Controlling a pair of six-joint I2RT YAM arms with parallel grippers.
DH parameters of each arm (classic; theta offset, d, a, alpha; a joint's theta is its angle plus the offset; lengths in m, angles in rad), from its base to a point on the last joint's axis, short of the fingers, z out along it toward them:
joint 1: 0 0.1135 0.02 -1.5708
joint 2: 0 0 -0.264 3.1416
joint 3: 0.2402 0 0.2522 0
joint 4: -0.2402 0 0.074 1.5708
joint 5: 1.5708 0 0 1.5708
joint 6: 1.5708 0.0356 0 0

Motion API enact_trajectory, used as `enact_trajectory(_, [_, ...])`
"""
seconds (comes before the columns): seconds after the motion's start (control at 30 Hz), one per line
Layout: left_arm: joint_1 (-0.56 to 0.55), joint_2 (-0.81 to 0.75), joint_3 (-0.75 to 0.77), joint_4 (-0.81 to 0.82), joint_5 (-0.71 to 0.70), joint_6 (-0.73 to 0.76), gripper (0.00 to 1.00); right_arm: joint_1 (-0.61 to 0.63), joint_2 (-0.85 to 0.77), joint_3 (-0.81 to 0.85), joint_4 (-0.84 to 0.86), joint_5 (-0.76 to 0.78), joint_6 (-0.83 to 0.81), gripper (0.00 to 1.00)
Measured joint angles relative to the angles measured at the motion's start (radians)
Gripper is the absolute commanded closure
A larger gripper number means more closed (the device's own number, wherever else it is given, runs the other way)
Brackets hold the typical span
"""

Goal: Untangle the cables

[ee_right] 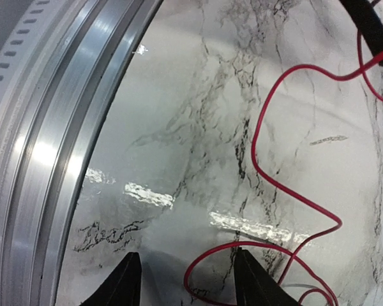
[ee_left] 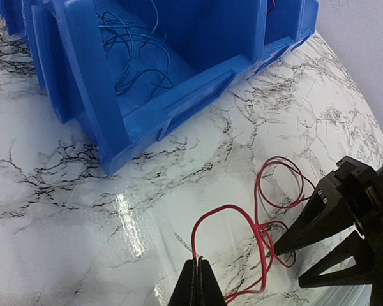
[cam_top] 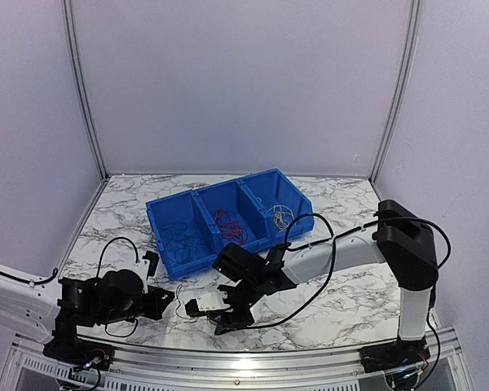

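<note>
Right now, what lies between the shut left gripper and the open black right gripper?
Loops of the thin red cable lie there on the white marble table, shown in the left wrist view.

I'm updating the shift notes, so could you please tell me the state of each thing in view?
left hand: shut on the red cable.
right hand: open, fingers straddling a loop of it.
red cable: loosely looped on the table.
blue bin: upright, all three compartments holding cables.
dark blue cables: bundled in left compartment.
red bundle: in middle compartment.
pale cables: in right compartment.
</note>
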Motion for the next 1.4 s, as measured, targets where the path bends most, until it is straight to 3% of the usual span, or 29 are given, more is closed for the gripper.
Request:
enact_trajectory(0.2, [-0.001, -0.122, 0.082, -0.155, -0.044, 0.043, 1.00, 0.000, 0.051, 0.065, -0.016, -0.035, 0.016, 0.55])
enact_trajectory(0.4, [-0.001, -0.259, 0.422, -0.403, -0.166, 0.150, 1.00, 0.000, 0.058, 0.069, -0.019, -0.077, 0.021, 0.51])
enact_trajectory(0.57, [-0.001, -0.286, 0.730, -0.556, -0.267, 0.255, 1.00, -0.003, 0.060, 0.065, -0.021, -0.106, 0.025, 0.51])
enact_trajectory(0.73, [-0.001, -0.220, 1.005, -0.684, -0.322, 0.374, 1.00, -0.023, 0.066, 0.065, -0.020, -0.140, 0.026, 0.48])
enact_trajectory(1.0, [-0.001, -0.078, 1.346, -0.731, -0.357, 0.548, 1.00, -0.095, 0.067, 0.056, -0.030, -0.202, 0.040, 0.47])
enact_trajectory(1.4, [-0.001, 0.098, 1.639, -0.757, -0.371, 0.739, 1.00, -0.124, 0.067, 0.050, -0.023, -0.204, 0.040, 0.54])
